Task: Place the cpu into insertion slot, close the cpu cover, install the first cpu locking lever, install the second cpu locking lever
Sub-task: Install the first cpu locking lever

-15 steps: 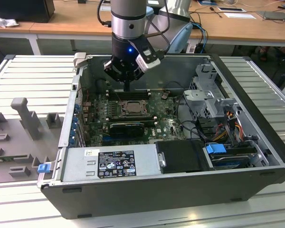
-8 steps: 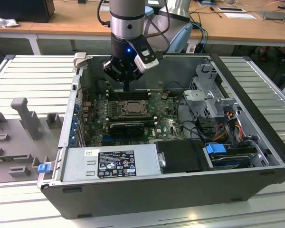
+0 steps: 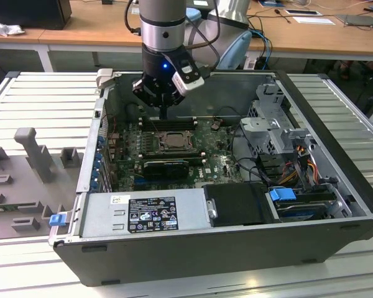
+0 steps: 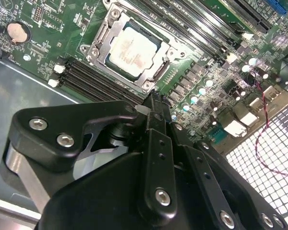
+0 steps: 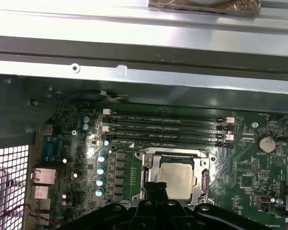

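The cover (image 4: 102, 37) lies down around the cpu (image 4: 134, 50), likely to keep it flat in the slot (image 4: 151, 29) (its window leaves the plate bare). Just beside the slot hangs the gripper (image 4: 153, 98), jaws together and empty, seemingly poised to press something there.

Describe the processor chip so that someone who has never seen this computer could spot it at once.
Inside the open computer case, find the green circuit board lying at its bottom. Next to the long black memory slots sits a silvery metal frame. The chip is the pale, flat square showing through the frame's window, unlike the dark parts around it.
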